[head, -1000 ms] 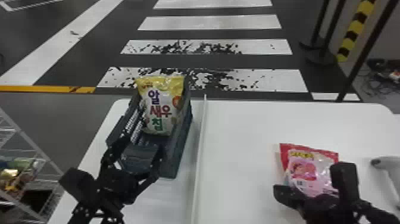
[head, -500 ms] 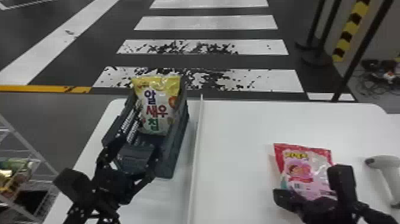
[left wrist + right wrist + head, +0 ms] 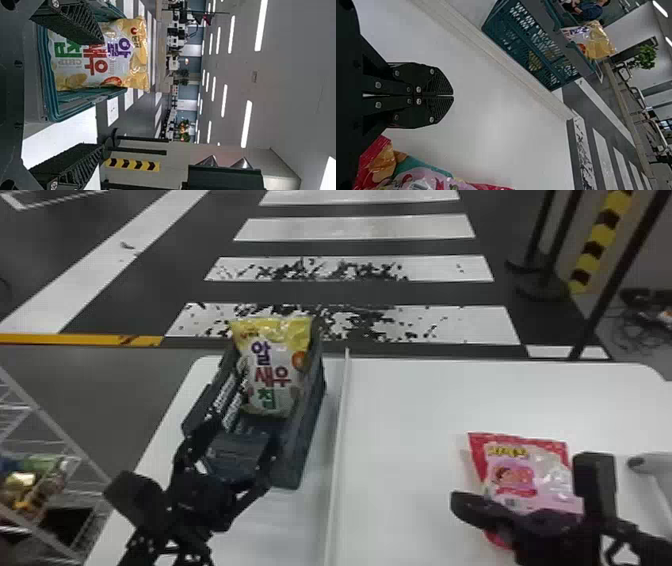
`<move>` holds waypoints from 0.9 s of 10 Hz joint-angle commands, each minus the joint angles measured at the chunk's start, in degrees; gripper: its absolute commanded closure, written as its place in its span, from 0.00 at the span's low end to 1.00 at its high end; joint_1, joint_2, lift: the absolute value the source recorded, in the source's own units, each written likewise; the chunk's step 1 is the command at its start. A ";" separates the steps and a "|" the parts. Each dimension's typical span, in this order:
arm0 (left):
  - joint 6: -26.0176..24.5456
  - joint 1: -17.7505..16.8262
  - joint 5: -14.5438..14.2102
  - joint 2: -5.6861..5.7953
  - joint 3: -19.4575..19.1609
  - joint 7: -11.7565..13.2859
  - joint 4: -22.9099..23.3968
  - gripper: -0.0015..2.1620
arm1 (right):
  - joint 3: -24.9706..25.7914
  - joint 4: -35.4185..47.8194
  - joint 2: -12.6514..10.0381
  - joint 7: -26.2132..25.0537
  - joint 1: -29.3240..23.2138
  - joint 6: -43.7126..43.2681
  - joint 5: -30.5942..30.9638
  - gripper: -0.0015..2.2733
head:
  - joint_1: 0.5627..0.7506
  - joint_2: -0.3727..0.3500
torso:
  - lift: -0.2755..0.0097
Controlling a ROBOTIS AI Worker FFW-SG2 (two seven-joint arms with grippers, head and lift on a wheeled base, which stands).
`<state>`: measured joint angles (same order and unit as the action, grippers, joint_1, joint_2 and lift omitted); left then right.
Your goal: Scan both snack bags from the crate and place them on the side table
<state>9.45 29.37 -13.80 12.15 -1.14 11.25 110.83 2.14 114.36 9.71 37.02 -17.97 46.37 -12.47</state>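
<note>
A yellow and white snack bag (image 3: pixel 272 365) stands leaning in the far end of the dark crate (image 3: pixel 305 440) on the table's left part. My left gripper (image 3: pixel 240 442) is over the crate's near end, its fingers apart. In the left wrist view the same bag (image 3: pixel 119 51) lies beyond the open left gripper (image 3: pixel 99 95), one finger partly covering it. A red and pink snack bag (image 3: pixel 525 475) lies on the right part. My right gripper (image 3: pixel 462 505) hides some of its near portion. The right wrist view has the right gripper (image 3: pixel 453 95) shut on nothing, beside the red bag (image 3: pixel 419 178).
A low white divider (image 3: pixel 340 440) runs lengthwise along the table (image 3: pixel 415 430) between crate and red bag. A handheld scanner (image 3: pixel 650 462) is at the right edge. A wire shelf (image 3: pixel 50 430) with goods stands off to the left.
The head view has shifted slightly sideways. My right gripper sits a little differently over the red bag. The left gripper and crate keep roughly the same places relative to each other.
</note>
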 commanded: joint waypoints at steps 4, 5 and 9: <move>0.08 0.34 0.00 0.07 -0.18 0.00 0.18 0.04 | 9.99 2.80 -1.45 -1.07 5.40 2.81 -3.61 0.15 | 0.70 0.65 | 0.63; 0.08 0.16 0.00 0.07 -0.09 0.00 0.09 0.04 | 12.98 2.10 -1.54 -1.86 5.67 1.93 -3.61 0.08 | 0.70 0.60 | 0.63; 0.08 -0.89 0.44 -0.02 0.09 -0.26 0.35 0.04 | 20.80 -9.15 -0.66 -5.46 10.76 -6.51 1.58 0.06 | 0.70 0.39 | 0.63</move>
<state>9.53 28.62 -13.40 12.13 -1.05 11.03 111.24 22.23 106.99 8.76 31.55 -8.14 40.86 -11.97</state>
